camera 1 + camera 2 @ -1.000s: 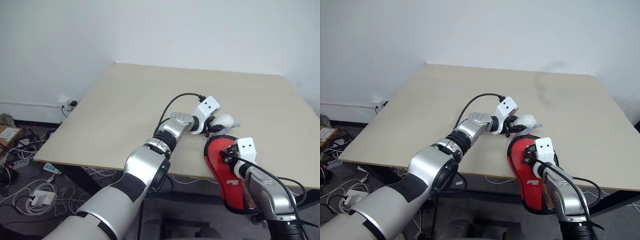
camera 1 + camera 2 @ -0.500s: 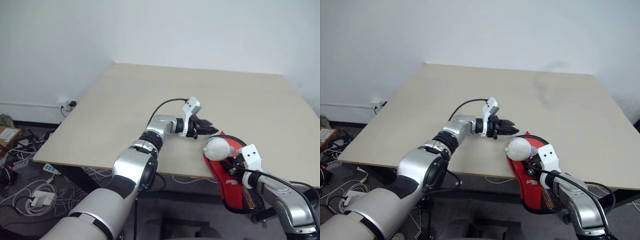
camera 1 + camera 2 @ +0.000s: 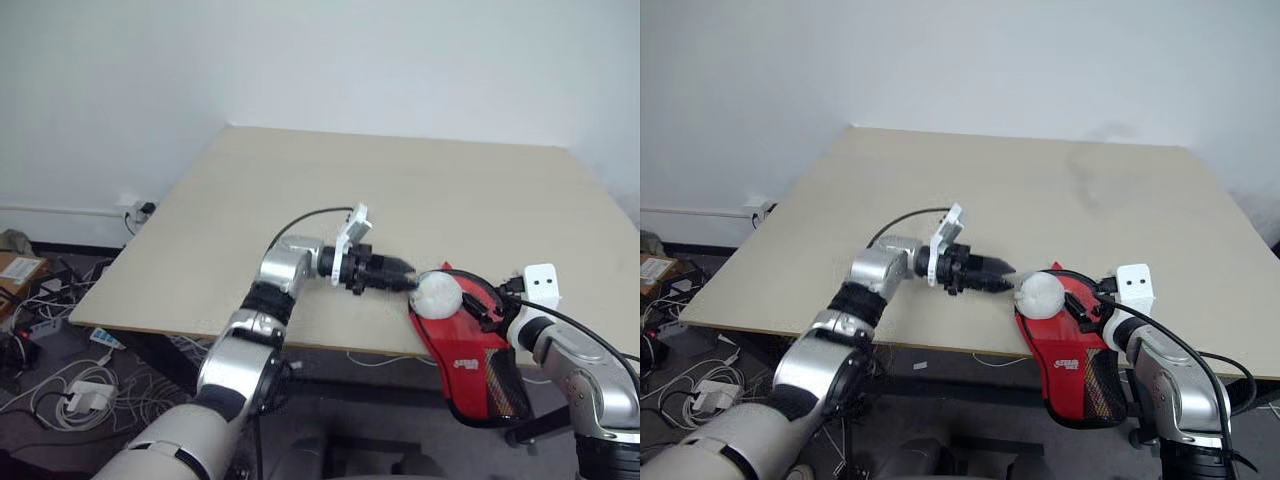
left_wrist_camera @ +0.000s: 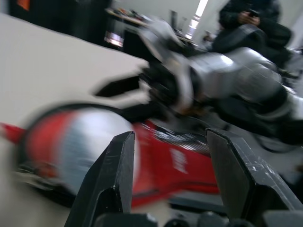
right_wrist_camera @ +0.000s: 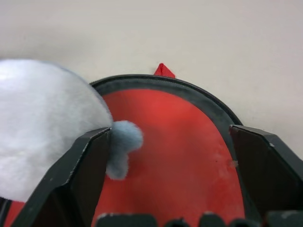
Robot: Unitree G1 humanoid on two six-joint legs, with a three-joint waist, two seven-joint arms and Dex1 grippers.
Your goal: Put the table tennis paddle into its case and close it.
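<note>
The red case (image 3: pixel 470 352) lies at the table's front edge on the right, its black mesh end hanging over the edge, logo side up. A pale grey fluffy lump (image 3: pixel 436 293) rests on its round end. My left gripper (image 3: pixel 404 280) points level at the lump from the left, just short of it, open with nothing between the fingers (image 4: pixel 118 179). My right gripper (image 3: pixel 482 303) is over the case's right side, open wide, the lump (image 5: pixel 42 132) beside one finger. The case's black zipper rim (image 5: pixel 208 101) rings the red face. The paddle is hidden.
The beige table (image 3: pixel 400 190) stretches away behind the case toward a white wall. Cables and a power strip (image 3: pixel 75 395) lie on the floor at the left. A person in dark clothes (image 4: pixel 251 19) is behind my right arm.
The left gripper let go of the grey lump, which now sits on the case, and drew back to the left. The right gripper moved right off the case's round end and opened.
</note>
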